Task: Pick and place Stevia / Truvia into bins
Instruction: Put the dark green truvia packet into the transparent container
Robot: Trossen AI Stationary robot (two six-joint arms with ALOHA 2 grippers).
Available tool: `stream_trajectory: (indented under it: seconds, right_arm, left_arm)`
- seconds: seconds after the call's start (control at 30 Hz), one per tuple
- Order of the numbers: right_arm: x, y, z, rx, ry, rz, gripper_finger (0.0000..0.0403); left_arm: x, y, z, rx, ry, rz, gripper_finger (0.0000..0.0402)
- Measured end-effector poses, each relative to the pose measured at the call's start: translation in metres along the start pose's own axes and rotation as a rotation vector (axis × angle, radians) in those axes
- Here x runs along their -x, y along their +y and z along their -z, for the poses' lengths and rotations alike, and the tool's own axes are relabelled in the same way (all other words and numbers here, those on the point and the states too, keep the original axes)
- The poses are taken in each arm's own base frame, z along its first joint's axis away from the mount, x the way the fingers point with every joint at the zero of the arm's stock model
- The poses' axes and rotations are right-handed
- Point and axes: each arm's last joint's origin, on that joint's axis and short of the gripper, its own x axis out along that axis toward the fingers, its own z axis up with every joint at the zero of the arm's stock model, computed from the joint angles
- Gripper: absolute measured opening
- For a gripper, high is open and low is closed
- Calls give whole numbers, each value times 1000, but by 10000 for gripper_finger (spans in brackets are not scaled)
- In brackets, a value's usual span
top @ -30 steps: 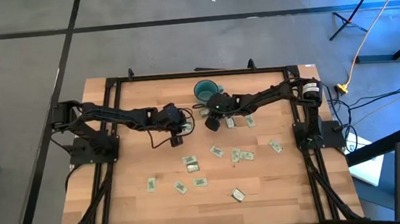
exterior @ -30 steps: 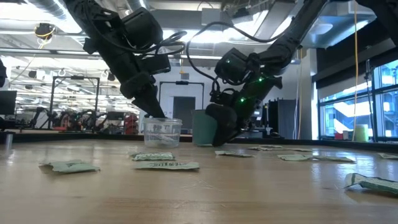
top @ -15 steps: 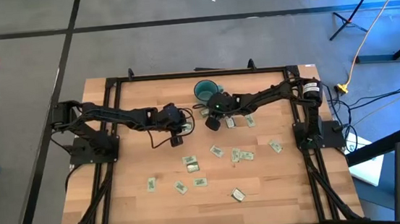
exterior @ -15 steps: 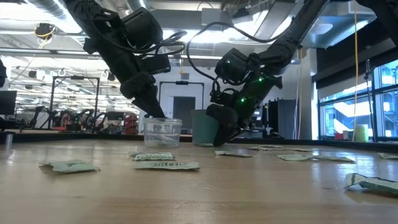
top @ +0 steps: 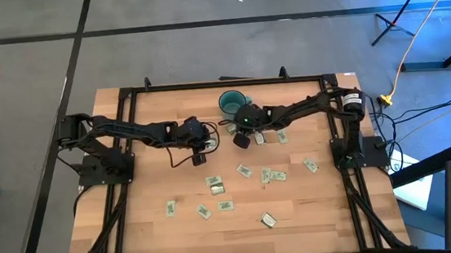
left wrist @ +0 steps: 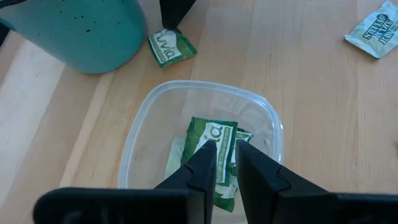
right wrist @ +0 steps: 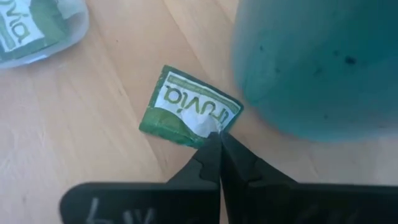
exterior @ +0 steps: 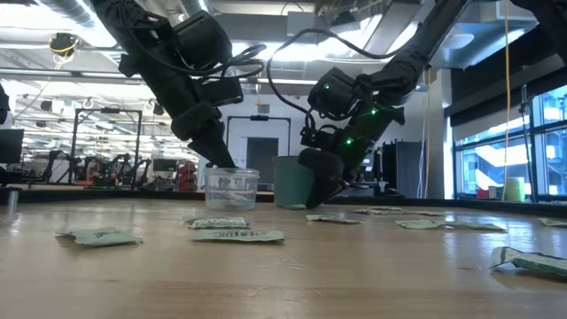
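A clear square tub [left wrist: 140,124] stands near the table's middle [top: 209,145], beside a teal mug [top: 230,102]. My left gripper [left wrist: 225,158] hangs over the tub with its fingers a narrow gap apart. A green Truvia packet [left wrist: 214,132] lies in the tub below them, on a paler one [left wrist: 176,158]. My right gripper [right wrist: 217,144] slants down next to the mug [right wrist: 317,62], shut at the edge of another Truvia packet [right wrist: 186,109] that lies flat on the wood. Several more packets [top: 244,171] lie scattered toward the near edge. My right gripper has its shut fingertips [right wrist: 212,149] on the near edge [right wrist: 208,132] of the Truvia packet, close to the mug's foot. It comes slanting down from above and from the table's right. The packet lies flat on the table. Whether the edge is pinched or only pressed, I cannot tell.
The mug [exterior: 288,182] stands right behind the right gripper [exterior: 314,202] and close to the tub [exterior: 232,188]. Loose packets lie near the front [exterior: 97,237], [exterior: 237,235] and on the right [top: 310,165]. Black frame rails run along the table's sides.
My right gripper has barely moved, its tips staying at the packet by the mug. My left gripper and the tub have kept still.
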Motion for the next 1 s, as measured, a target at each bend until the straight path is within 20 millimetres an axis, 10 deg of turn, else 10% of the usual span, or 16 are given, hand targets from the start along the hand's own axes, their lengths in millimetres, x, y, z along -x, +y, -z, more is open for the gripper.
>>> stream_trajectory:
  seconds: [0.6, 1.0]
  right_arm:
    - [6, 9, -2, 48, -23, -22, 0]
    - [53, 29, -26, 147, -172, -75, 0]
  left_arm:
    - [40, -15, -16, -130, -156, 3, 97]
    - [69, -51, 4, -172, -26, 163, 99]
